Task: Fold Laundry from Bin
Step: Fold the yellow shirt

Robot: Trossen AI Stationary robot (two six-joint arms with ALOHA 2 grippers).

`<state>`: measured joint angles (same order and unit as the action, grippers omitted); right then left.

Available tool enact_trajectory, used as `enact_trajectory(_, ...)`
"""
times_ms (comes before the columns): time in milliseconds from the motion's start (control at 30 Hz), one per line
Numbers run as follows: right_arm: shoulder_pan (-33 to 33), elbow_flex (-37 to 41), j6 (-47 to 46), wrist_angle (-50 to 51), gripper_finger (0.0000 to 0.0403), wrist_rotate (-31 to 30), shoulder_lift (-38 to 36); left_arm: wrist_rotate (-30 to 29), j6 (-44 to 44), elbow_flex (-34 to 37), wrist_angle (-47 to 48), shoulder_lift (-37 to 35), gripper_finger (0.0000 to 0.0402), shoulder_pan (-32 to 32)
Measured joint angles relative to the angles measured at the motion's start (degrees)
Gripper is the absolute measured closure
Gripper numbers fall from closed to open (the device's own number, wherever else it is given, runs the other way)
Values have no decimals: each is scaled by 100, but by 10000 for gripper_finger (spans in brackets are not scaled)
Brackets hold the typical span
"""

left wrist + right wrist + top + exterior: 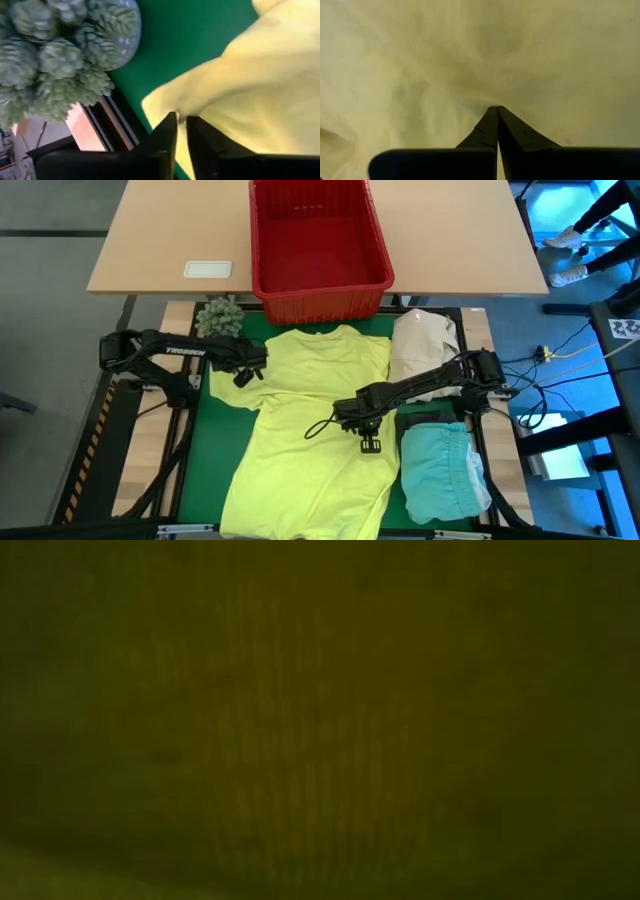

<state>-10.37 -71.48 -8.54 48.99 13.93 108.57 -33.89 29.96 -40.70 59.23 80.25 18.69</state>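
The yellow shirt (pixel 310 430) is spread collar-to-hem along the green mat (pixel 215 440) below the red bin (pixel 318 240), its sleeve edge under the barely parted left gripper (pixel 243 377), its middle pressed by the closed right gripper (pixel 370 445).

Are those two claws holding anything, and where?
Left gripper holds nothing, hovering over the bright yellow cloth shirt at its sleeve edge; right gripper presses shut on its middle.
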Motion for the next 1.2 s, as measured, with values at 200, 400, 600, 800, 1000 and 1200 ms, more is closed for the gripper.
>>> enact_trajectory(200,0,0,0,2,400,15,0,-125,-55,-296,424,0,294,21)
enact_trajectory(400,0,0,-2,3,400,20,0,120,-13,-757,743,0,240,-38)
enact_trajectory(600,0,0,-4,4,400,20,0,1648,311,-786,600,0,220,-654)
enact_trajectory(800,-1,0,-11,-2,400,20,0,1802,1065,-478,552,0,229,-1570)
enact_trajectory(1000,-11,0,-28,-2,400,20,0,2205,1908,233,-3,-2,231,-2292)
enact_trajectory(1200,-11,0,-28,4,400,20,0,2966,2612,709,350,1,231,-2475)
